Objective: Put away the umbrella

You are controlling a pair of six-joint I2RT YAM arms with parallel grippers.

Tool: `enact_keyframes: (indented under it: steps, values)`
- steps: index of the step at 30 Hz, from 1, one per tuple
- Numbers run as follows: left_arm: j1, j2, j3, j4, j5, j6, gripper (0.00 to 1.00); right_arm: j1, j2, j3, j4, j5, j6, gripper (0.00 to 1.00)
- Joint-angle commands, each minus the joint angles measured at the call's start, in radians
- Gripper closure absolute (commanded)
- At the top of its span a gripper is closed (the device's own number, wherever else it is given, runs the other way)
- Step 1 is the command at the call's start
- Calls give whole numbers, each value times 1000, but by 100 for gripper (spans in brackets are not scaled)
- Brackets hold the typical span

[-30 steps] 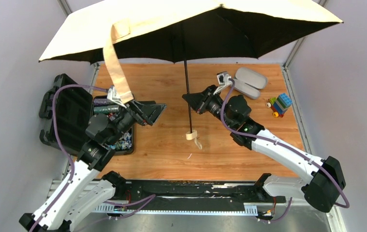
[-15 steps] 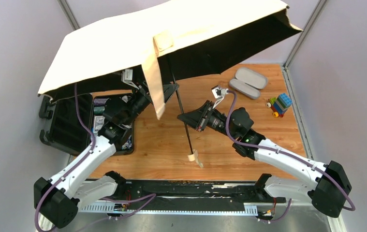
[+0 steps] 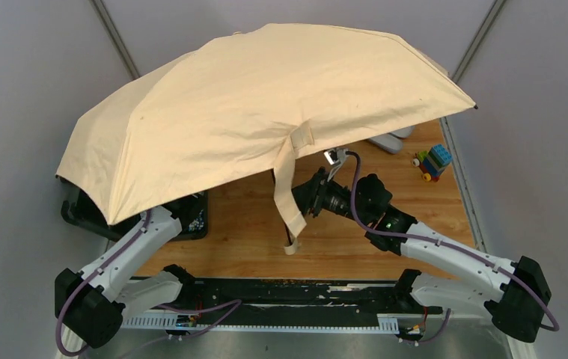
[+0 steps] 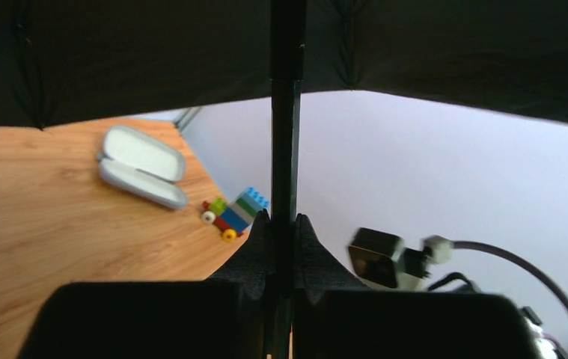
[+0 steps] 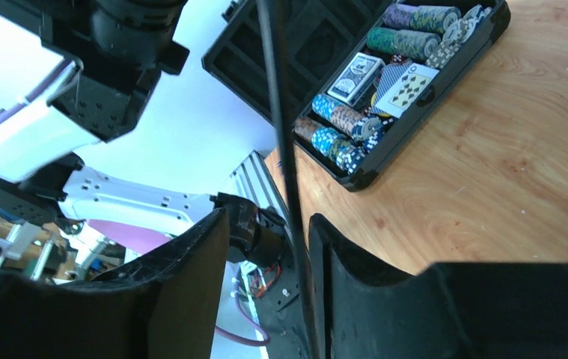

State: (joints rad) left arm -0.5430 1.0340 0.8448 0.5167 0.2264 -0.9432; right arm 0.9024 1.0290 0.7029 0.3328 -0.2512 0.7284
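The umbrella [image 3: 266, 120] is open, and its beige canopy tilts over the table's middle and left. Its strap [image 3: 288, 206] hangs from the canopy's edge. In the left wrist view my left gripper [image 4: 284, 228] is shut on the thin black shaft [image 4: 286, 112], under the dark underside of the canopy; in the top view the canopy hides this gripper. My right gripper [image 5: 266, 239] stands open around the same shaft [image 5: 277, 112], which runs close to its right finger. In the top view the right gripper [image 3: 301, 198] sits just behind the strap. The handle shows there just below the strap's tip.
A lilac-grey oval case [image 4: 142, 166] lies at the back right [image 3: 387, 142], with a small toy of coloured blocks [image 3: 432, 161] beside it. An open black case of poker chips and cards [image 5: 385, 90] sits at the left, mostly under the canopy [image 3: 191, 213].
The umbrella has tipped forward, so its beige top now faces the camera. My left gripper reached the shaft and shut on it. My right gripper has let go and opened.
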Motion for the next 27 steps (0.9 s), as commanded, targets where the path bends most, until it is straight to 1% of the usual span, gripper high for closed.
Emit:
enact_keyframes:
  steps: [1, 4, 6, 8, 10, 12, 13, 14, 15, 16, 17, 18, 19, 21, 22, 23, 24, 26, 27]
  values:
    - [11, -46, 69, -109, -67, 80, 100, 47, -28, 56, -127, 56, -88, 53]
    - [10, -57, 74, -152, -96, 70, 100, 77, -10, 43, -103, 86, -107, 48]
    - [10, -60, 74, -153, -100, 43, 100, 100, 13, 38, -65, 108, -127, 41]
    - [11, -59, 80, -155, -99, 15, 100, 121, 51, 52, -63, 140, -162, 36]
    - [11, -59, 94, -166, -93, 3, 100, 136, 91, 75, -80, 165, -187, 35]
    - [11, -60, 106, -178, -89, -8, 100, 146, 124, 89, -76, 185, -197, 37]
    - [11, -60, 110, -179, -86, -12, 100, 148, 137, 92, -70, 196, -197, 39]
    - [11, -61, 114, -180, -81, -16, 100, 151, 145, 94, -68, 208, -189, 51]
    - [11, -63, 119, -181, -76, -16, 100, 151, 147, 95, -65, 220, -178, 72]
    - [11, -64, 124, -185, -69, -10, 100, 150, 139, 88, -47, 221, -171, 88]
    - [12, -66, 131, -197, -62, 9, 97, 152, 123, 70, -14, 218, -163, 98]
    - [11, -70, 145, -225, -70, 38, 87, 153, 102, 57, 12, 217, -149, 100]
    - [11, -75, 167, -270, -87, 89, 74, 156, 73, 46, 35, 212, -132, 100]
    - [11, -81, 191, -315, -143, 124, 46, 165, 33, 34, 60, 196, -123, 100]
    - [12, -82, 203, -330, -178, 98, 38, 172, 14, 30, 62, 196, -119, 100]
    - [11, -80, 214, -321, -205, 62, 32, 180, -1, 28, 61, 194, -112, 100]
    - [13, -74, 215, -286, -217, 30, 28, 184, -15, 24, 61, 189, -103, 100]
    - [12, -59, 201, -187, -223, -16, 23, 189, -39, 14, 65, 182, -77, 100]
    - [12, -55, 185, -144, -256, -38, 20, 192, -51, 7, 75, 179, -64, 100]
